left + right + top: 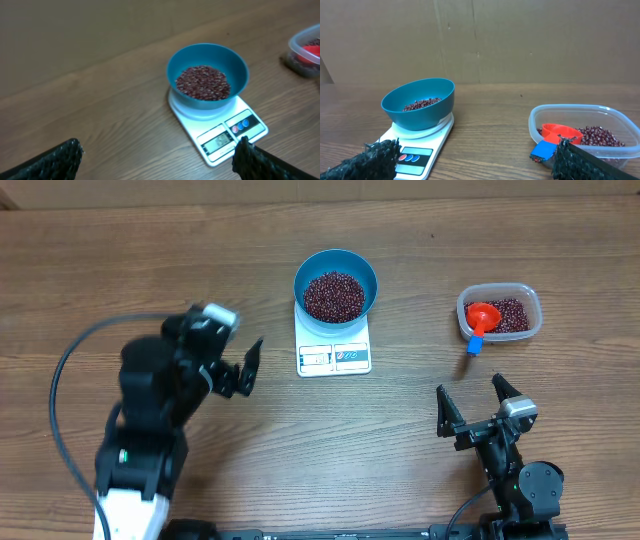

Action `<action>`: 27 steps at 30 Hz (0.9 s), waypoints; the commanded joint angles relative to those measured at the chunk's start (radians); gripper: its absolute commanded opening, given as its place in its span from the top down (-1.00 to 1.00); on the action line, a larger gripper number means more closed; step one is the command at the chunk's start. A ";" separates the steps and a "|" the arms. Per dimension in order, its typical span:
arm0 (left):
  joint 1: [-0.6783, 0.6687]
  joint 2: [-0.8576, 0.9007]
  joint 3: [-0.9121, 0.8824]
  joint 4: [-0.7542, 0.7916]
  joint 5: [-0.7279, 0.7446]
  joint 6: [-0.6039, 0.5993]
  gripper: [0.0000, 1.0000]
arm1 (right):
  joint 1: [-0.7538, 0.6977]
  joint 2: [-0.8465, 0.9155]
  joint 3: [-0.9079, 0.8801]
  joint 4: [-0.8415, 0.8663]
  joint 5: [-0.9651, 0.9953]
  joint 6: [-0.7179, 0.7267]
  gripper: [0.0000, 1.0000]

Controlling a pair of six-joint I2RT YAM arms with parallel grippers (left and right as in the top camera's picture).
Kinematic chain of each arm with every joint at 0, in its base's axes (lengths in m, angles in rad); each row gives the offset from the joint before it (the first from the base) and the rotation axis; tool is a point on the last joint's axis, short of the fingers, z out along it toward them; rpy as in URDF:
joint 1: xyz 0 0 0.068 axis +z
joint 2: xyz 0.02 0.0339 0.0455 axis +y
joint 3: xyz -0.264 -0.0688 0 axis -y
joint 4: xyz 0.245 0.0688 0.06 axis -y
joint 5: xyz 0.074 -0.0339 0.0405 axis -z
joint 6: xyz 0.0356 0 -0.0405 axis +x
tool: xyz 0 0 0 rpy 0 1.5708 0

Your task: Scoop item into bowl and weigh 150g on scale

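Dark red-brown beans (334,295) are lying piled in the blue bowl (371,274) on the scale (334,357). Left pincer (240,370) is hovering spread, empty, beside the scale. Right pincer (468,388) is likewise spread and empty, near the tub (535,311).

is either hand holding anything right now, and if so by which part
Nothing is held. The left hand and right hand are both open and empty; the scoop lies in the tub, untouched.
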 commanded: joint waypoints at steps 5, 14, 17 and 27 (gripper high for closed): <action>0.111 -0.360 -0.379 0.286 0.044 -0.065 -0.99 | 0.008 -0.011 -0.011 0.002 0.006 0.000 -1.00; 0.188 -0.642 -0.608 0.359 0.020 -0.056 -0.99 | 0.008 -0.011 -0.011 0.002 0.006 0.000 -1.00; 0.201 -0.710 -0.660 0.368 -0.023 -0.053 -0.99 | 0.008 -0.011 -0.011 0.002 0.006 0.000 -1.00; 0.203 -0.859 -0.781 0.380 -0.118 -0.038 -0.99 | 0.008 -0.011 -0.011 0.002 0.006 0.000 -1.00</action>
